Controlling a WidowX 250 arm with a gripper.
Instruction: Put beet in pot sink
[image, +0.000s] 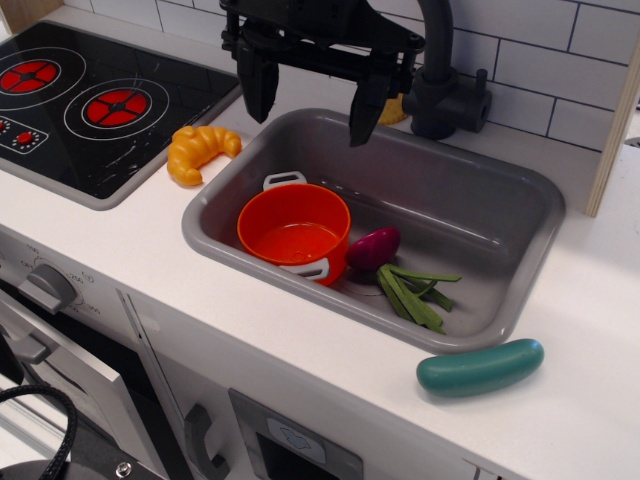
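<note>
A white toy kitchen counter (250, 330) runs in front of a white tiled wall (560, 60). At the far left a black hob (100, 100) is set into the counter, with red ring burners. Just to its right a yellow croissant (198, 152) lies on the counter, near the left rim of the sink (520, 200). The sink is a grey basin with rounded corners, sunk into the counter. In its left part stands the orange pot (295, 228), upright and empty, with one grey loop handle at the back and one at the front. Touching or just beside the pot's right side lies the beet (375, 249) on the sink floor, its purple bulb toward the pot and its green leaves trailing to the right. Above the back rim of the sink hangs the black gripper (312, 100), its two fingers spread wide with nothing between them. A dark faucet (440, 95) stands behind the sink, right of the gripper. On the counter in front of the sink's right corner lies a teal cucumber (480, 367).
</note>
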